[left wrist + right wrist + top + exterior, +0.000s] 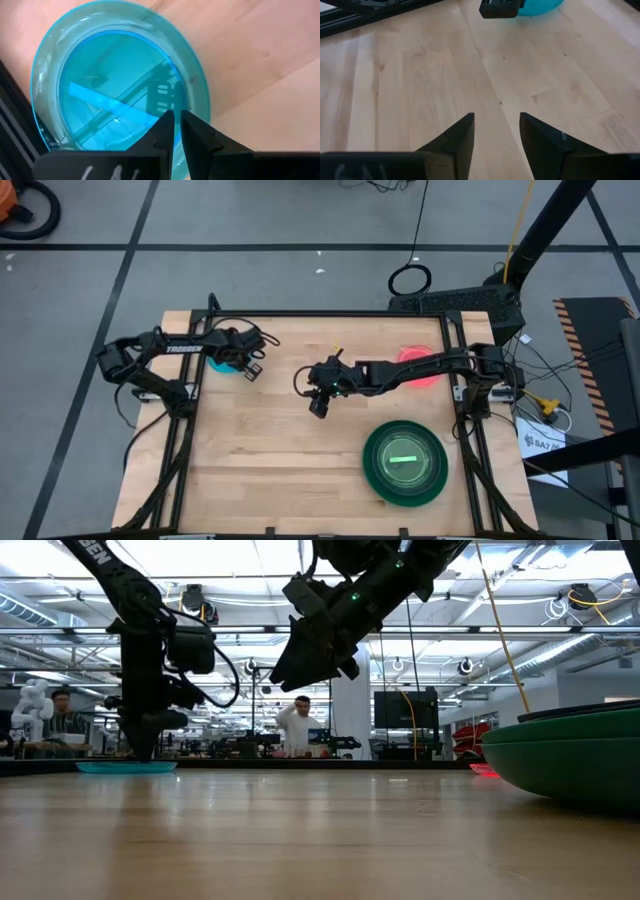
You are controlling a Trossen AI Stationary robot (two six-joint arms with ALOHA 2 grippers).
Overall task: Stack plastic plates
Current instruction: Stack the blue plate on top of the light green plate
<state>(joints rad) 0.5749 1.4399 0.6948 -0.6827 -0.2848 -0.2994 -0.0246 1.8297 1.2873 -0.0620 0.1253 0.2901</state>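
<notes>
With its fingers nearly closed over the blue plate [117, 80], far across the table from the green stack [404, 462], the left gripper [176, 131] could merely nudge it; the right gripper [496, 131] hangs open, empty.

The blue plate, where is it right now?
In the high view the blue plate lies near the table's far left corner, right under the left gripper; the pink plate sits across on the far right.
</notes>
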